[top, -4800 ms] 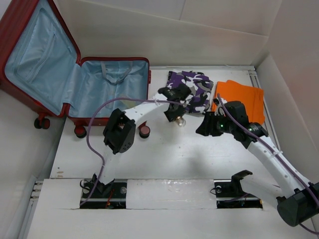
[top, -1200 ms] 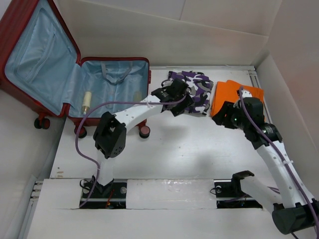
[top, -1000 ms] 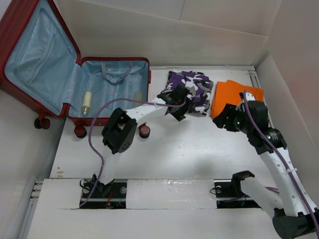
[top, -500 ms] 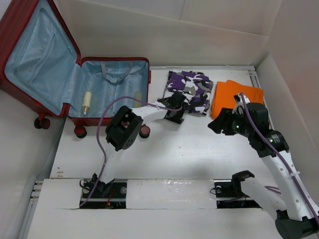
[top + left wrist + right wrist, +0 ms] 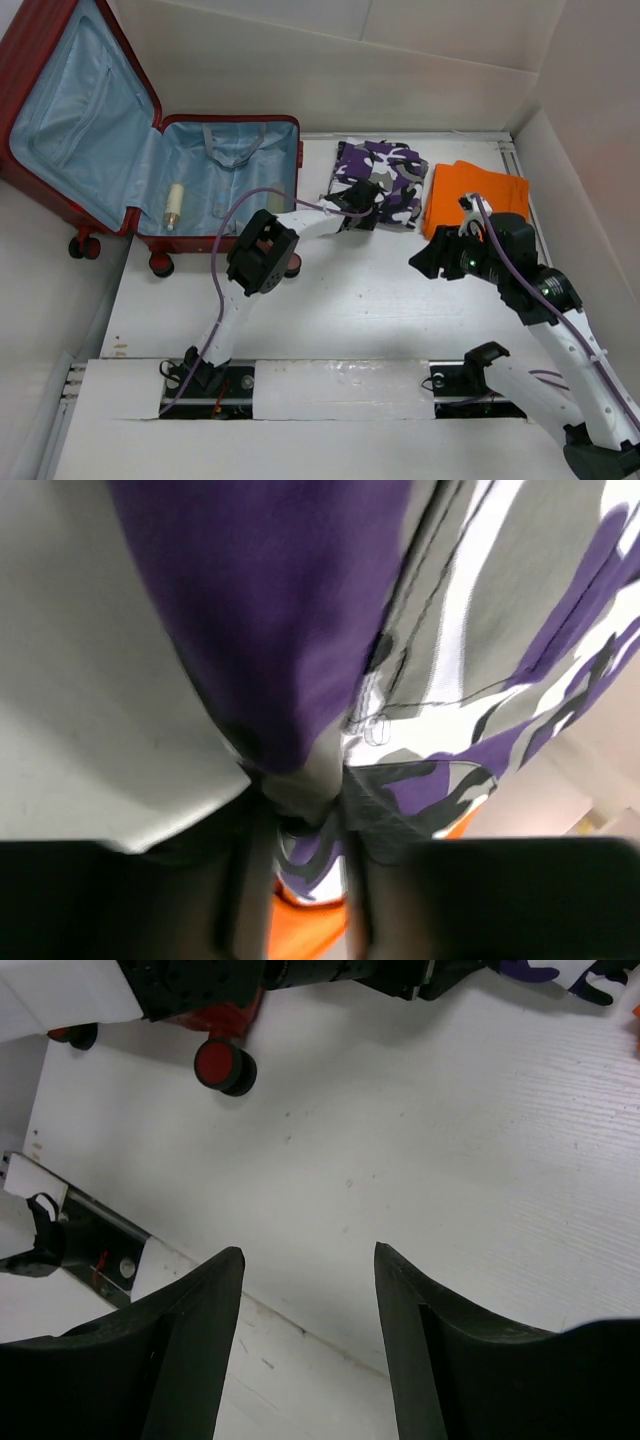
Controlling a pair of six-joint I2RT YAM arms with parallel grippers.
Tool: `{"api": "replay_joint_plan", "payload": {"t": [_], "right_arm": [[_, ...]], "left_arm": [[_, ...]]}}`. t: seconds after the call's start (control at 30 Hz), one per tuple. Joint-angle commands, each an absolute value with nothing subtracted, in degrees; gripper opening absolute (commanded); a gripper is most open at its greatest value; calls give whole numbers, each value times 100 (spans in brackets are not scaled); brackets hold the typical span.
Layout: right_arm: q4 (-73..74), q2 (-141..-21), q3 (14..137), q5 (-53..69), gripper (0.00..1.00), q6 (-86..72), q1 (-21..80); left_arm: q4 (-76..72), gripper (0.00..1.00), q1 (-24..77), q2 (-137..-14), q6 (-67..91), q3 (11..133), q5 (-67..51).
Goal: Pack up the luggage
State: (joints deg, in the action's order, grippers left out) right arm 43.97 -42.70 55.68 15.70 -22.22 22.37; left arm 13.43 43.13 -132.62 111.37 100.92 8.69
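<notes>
The red luggage sits wide open at the far left of the table, lid propped up, with a small cream bottle lying in the base. The left gripper is off to its right, just past the suitcase's side wall, and its fingers are pinched together on a fold of the purple camo cloth. The right gripper hangs over bare table well away from the case, jaws spread wide and gripping nothing, near the orange cloth.
</notes>
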Motion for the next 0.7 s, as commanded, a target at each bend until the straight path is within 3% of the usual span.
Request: {"api": "replay_joint_plan", "payload": {"t": [0.0,0.1,0.53,0.67], "right_arm": [[4342,-4166,5590,1608,61,-2136,2312],[4482,-4044,5643,1608,61,-2136,2364],[4711,-3937,5985,1283,61,-2083,2364],[4588,-3937,6099,1214,61,-2083,2364]], "left_arm": [[1547,18,4184,-13474,11365,9949,1704],[1468,0,4131,-13474,10840,10028,1757],[633,0,4078,-12463,7218,11292,2312],[763,0,3727,-12655,6207,13281,1585]]}}
